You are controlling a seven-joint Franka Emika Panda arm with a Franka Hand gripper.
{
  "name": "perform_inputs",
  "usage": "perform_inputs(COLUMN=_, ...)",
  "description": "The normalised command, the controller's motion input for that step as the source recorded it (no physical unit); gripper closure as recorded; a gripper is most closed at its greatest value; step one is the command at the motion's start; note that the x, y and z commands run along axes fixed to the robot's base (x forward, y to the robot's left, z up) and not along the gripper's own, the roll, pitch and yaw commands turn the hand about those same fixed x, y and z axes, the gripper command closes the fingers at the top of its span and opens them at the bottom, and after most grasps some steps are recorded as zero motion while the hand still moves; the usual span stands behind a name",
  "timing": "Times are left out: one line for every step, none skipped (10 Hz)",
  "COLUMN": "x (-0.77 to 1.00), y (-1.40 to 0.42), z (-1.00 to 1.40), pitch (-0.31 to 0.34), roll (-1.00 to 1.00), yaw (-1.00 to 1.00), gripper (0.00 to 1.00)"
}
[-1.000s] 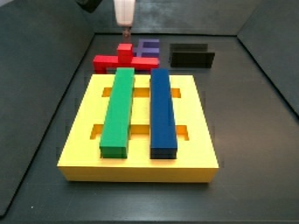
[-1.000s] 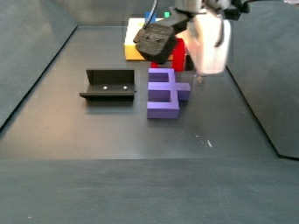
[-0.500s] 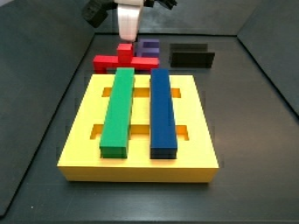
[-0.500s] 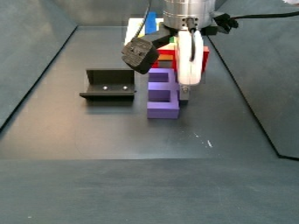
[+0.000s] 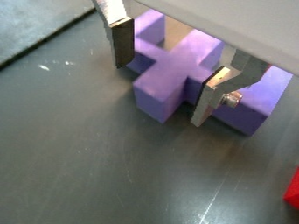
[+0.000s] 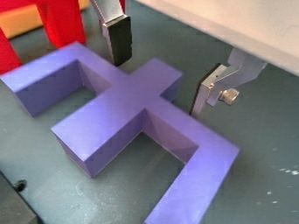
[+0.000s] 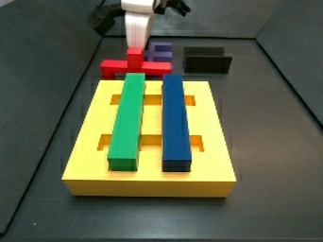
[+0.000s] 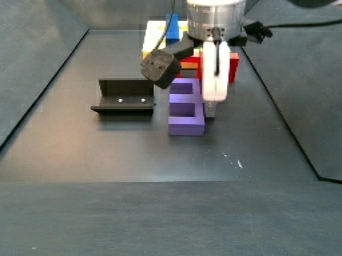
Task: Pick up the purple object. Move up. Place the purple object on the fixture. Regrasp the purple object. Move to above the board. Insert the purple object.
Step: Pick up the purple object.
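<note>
In a wrist view I have the claw (image 5: 170, 79) spread open, one silver finger (image 5: 121, 42) on each side of the purple object (image 5: 187, 79); the piece lies flat on the dark table (image 5: 93, 166), and its central stub sits between the plates, though I cannot tell whether either pad touches it yet.

In a wrist view from the opposite side, the claw (image 6: 163, 66) straddles the crossing of the purple object (image 6: 122, 109); one finger (image 6: 115, 39) stands just beside one face of the stub, the far finger (image 6: 212, 87) beside the opposite face with a visible gap; the red cross-shaped block (image 6: 52, 26) sits near, beyond the piece.

In a side view the claw (image 7: 135, 43) hangs low behind the board (image 7: 151, 170), beyond the red block (image 7: 134, 64); the purple object (image 7: 161, 51) shows only partly, next to the fixture (image 7: 209, 61).

In a side view from the far end, the claw (image 8: 207, 88) is down at the purple object (image 8: 189, 107), which lies on the table close beside the fixture (image 8: 122, 97).

My worry: the fingers look unevenly spaced about the stub, so closing could twist or shove the piece before it grips; a shift toward the red block could jam it; a skewed hold would spoil the later seating on the fixture.
</note>
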Motion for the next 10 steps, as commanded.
perform_inputs(x=0.0, y=0.0, z=-0.37, pitch=0.0, roll=-0.09, yaw=0.0, gripper=0.0)
perform_inputs(x=0.0, y=0.0, z=-0.25, pitch=0.0, roll=-0.11, yaw=0.14, gripper=0.0)
perform_inputs(x=0.04, y=0.0, z=-0.09, pitch=0.0, roll=-0.08, yaw=0.1, gripper=0.0)
perform_inputs(x=0.05, y=0.0, z=-0.04, pitch=0.0, roll=-0.08, yaw=0.03, gripper=0.0)
perform_inputs(x=0.0, y=0.0, z=0.0, pitch=0.0, roll=-0.01, yaw=0.0, gripper=0.0)
perform_inputs(x=0.0, y=0.0, z=0.0, pitch=0.0, roll=0.0, yaw=0.0, gripper=0.0)
perform_inputs(x=0.0, y=0.0, z=0.0, pitch=0.0, roll=0.0, yaw=0.0, gripper=1.0)
perform_inputs(x=0.0, y=0.0, z=0.0, pitch=0.0, roll=0.0, yaw=0.0, gripper=1.0)
perform_inputs(x=0.0, y=0.0, z=0.0, pitch=0.0, roll=0.0, yaw=0.0, gripper=1.0)
perform_inputs(x=0.0, y=0.0, z=0.0, pitch=0.0, roll=0.0, yaw=0.0, gripper=1.0)
